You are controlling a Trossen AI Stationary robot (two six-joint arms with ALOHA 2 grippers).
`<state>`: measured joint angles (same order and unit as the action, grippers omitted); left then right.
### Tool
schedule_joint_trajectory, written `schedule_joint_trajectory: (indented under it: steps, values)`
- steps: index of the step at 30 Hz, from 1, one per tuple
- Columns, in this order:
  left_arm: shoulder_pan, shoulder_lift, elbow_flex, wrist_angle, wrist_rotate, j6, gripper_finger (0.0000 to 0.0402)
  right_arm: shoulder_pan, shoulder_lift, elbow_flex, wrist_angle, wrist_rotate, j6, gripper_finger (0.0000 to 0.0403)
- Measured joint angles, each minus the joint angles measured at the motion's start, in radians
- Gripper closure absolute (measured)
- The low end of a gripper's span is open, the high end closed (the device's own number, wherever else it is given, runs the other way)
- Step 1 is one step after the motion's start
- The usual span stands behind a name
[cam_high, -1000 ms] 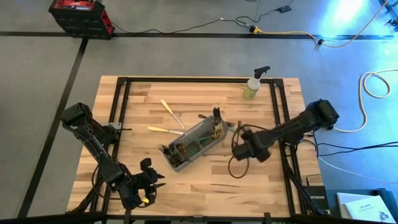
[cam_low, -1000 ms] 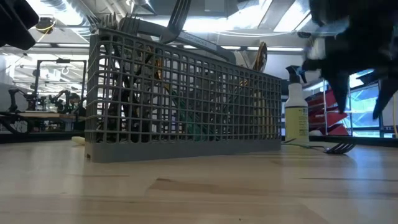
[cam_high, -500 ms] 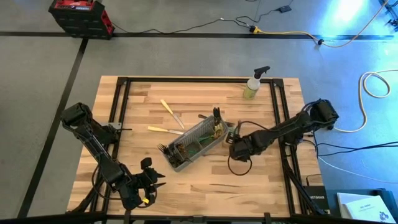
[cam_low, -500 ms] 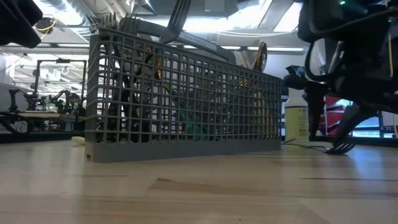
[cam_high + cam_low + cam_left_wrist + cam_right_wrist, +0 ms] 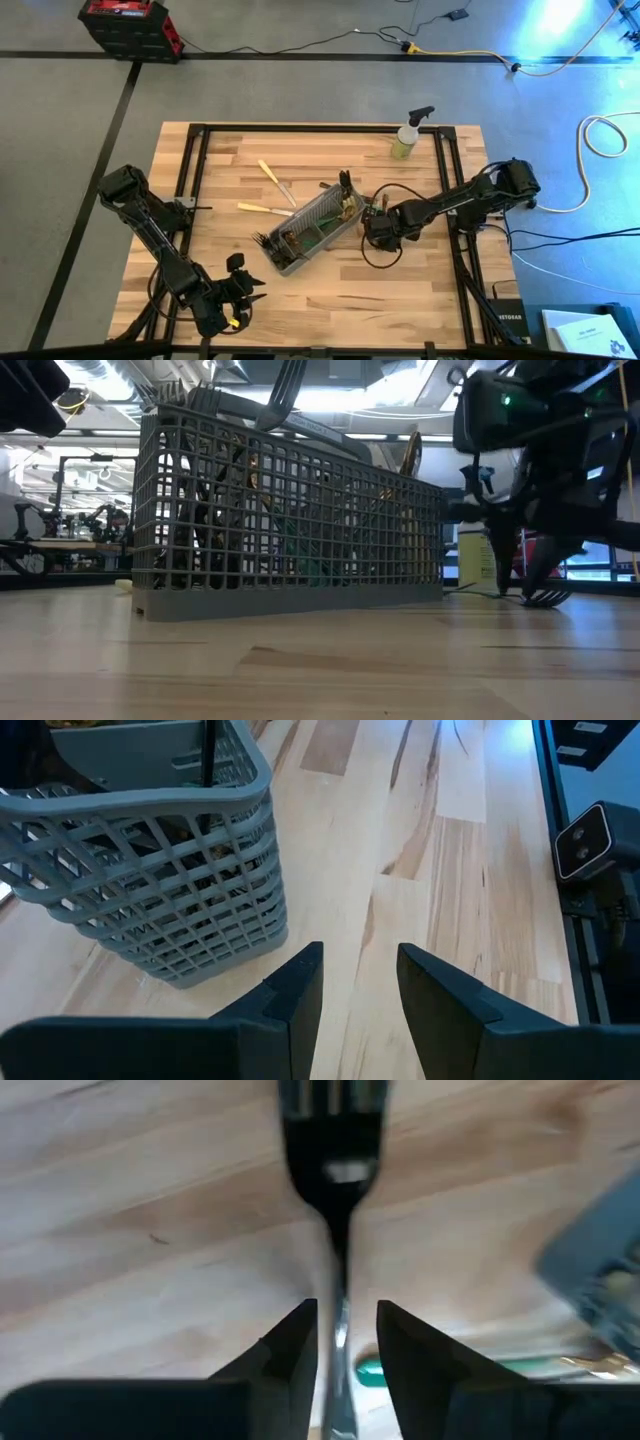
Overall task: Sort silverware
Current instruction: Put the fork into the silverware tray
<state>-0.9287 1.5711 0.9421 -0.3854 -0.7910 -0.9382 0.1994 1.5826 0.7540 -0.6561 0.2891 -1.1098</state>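
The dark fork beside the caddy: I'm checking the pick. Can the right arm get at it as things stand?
Probably yes. The right pincer already straddles the fork handle on bare table, beside the caddy; nothing blocks it.

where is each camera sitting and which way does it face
High view: above the table, looking straight down; both arms show, left gripper near the front edge, right gripper beside the basket.
Low view: at tabletop height, looking level past the basket; the right gripper hangs over a fork.
Left wrist view: looks past its own fingers at the basket.
Right wrist view: looks down at the fork, its fingers either side of the handle.
Shared: basket in high, low and left wrist; fork in low and right wrist.
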Motion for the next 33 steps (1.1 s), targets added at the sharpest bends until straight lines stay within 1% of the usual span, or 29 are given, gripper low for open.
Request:
schedule_joint_trajectory:
  steps: [5,8,11,13,14,16,19,23,25,27,30,33]
  values:
    - [0.000,0.000,0.000,0.000,0.002,0.000,0.0286,0.007,0.062,0.007,-0.012,0.016,-0.025,0.0336]
    - [0.000,0.000,0.000,0.001,0.002,-0.001,0.0286,0.020,0.068,0.008,-0.019,0.049,-0.021,0.0359]
    - [0.000,0.000,0.000,0.001,0.003,0.002,0.0286,0.046,0.071,0.045,-0.073,0.048,0.039,0.0392]
    - [0.000,0.000,0.000,0.001,0.002,0.003,0.0286,0.074,0.073,0.074,-0.099,0.027,0.102,0.0397]
    - [0.000,0.000,0.000,0.002,0.002,0.003,0.0286,0.094,0.074,0.095,-0.103,0.005,0.138,0.0396]
    - [0.000,0.000,0.000,0.003,0.003,-0.001,0.0286,0.136,0.074,0.142,-0.110,-0.071,0.219,0.0399]
    - [-0.003,0.001,0.000,0.004,0.006,-0.004,0.0286,0.205,0.074,0.218,-0.178,-0.191,0.352,0.0400]
    - [-0.007,0.001,0.000,0.004,0.006,-0.005,0.0286,0.275,0.074,0.357,-0.179,-0.344,0.556,0.0401]
    - [-0.007,0.001,0.000,0.004,0.006,-0.005,0.0286,0.292,0.074,0.443,-0.132,-0.408,0.638,0.0402]
    - [-0.007,0.001,0.000,0.004,0.005,-0.005,0.0286,0.293,0.073,0.528,-0.034,-0.451,0.688,0.0402]
    - [-0.006,0.001,0.000,0.004,0.005,-0.004,0.0286,0.289,0.073,0.642,0.159,-0.458,0.715,0.0402]
    - [-0.006,0.001,0.000,0.004,0.004,-0.001,0.0286,0.267,0.071,0.715,0.375,-0.459,0.714,0.0402]
